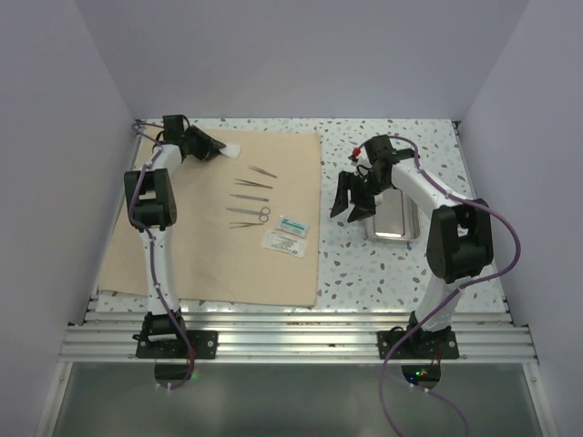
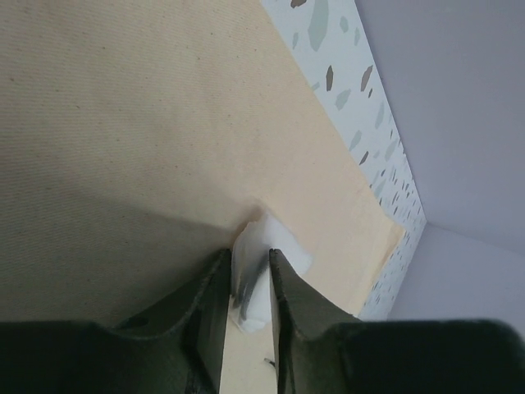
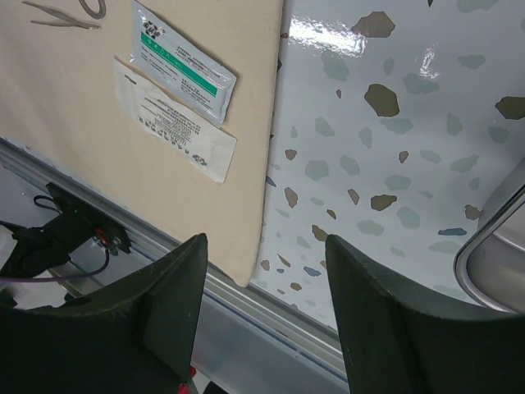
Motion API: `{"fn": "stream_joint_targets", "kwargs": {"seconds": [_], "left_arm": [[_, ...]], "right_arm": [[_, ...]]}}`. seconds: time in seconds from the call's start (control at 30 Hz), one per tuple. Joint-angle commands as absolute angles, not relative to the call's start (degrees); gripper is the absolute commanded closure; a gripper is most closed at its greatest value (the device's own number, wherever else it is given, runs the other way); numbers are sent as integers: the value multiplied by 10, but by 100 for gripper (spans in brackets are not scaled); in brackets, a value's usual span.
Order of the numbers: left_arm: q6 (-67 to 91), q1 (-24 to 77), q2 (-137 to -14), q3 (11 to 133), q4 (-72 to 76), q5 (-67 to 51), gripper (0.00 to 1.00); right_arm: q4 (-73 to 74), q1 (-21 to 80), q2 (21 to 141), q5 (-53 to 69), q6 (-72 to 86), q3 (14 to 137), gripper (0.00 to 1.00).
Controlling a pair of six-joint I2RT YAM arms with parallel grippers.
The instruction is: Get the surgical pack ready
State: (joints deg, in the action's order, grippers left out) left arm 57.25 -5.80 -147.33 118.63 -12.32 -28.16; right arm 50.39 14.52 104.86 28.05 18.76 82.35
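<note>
The tan cloth (image 1: 209, 246) lies flat on the left half of the table. At its far left corner my left gripper (image 2: 250, 256) has its fingers pressed on a white gauze pad (image 2: 283, 246), which fills the narrow gap between them. Several thin steel instruments (image 1: 250, 196) and two white packets (image 1: 287, 234) lie on the cloth's right part. The steel tray (image 1: 401, 223) sits on the speckled table to the right. My right gripper (image 3: 264, 240) hangs open and empty over the table between the cloth's edge (image 3: 262, 123) and the tray (image 3: 496, 246).
An aluminium rail (image 1: 291, 341) runs along the near table edge, with cables below it. White walls close in the left, back and right sides. The speckled tabletop (image 1: 364, 273) shows between cloth and tray.
</note>
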Motion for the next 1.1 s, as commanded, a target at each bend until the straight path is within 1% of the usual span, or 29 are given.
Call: {"fn": "stream_joint_targets", "kwargs": {"seconds": [0.0,0.03,0.1,0.13,0.17,0.2,0.33,0.43,0.57,0.67,0.77,0.9,0.93,1.0,1.03,1.07], "left_arm": [[550,-49,-1506,1208,-162,-270,73],[549,-49,-1507,1211,-163,-271,78],[548,-49,-1509,1216,-164,-274,83],[545,-50,-1508,1220,-164,-277,91],[544,-49,-1506,1222,-161,-279,94],[543,-50,-1506,1222,-156,-285,100],[534,-48,-1480,1202,-131,-302,100],[513,-47,-1434,1166,-111,-302,100],[457,-34,-1365,1146,-152,-301,100],[411,-24,-1302,1102,-170,-294,100],[374,-12,-1225,1036,-184,-283,100],[328,-4,-1109,905,-189,-283,100],[320,-4,-1059,882,-196,-285,100],[297,17,-1005,815,-206,-285,100],[289,23,-951,794,-219,-286,100],[284,35,-921,750,-227,-284,100]], "right_arm": [[510,148,1051,288,178,837,37],[510,147,1051,288,178,838,37],[510,148,1053,288,178,838,37],[511,148,1053,288,178,842,37],[512,148,1054,288,177,843,37],[512,148,1056,288,177,847,37],[512,147,1055,291,174,854,37],[512,148,1049,292,171,858,36],[510,148,1040,296,167,859,34],[498,149,1026,308,173,850,33],[487,158,1010,323,177,844,31],[468,183,991,347,185,838,27],[463,189,987,356,187,837,25],[450,206,976,379,188,839,22],[441,212,971,391,192,839,21],[426,224,962,414,194,839,19]]}}
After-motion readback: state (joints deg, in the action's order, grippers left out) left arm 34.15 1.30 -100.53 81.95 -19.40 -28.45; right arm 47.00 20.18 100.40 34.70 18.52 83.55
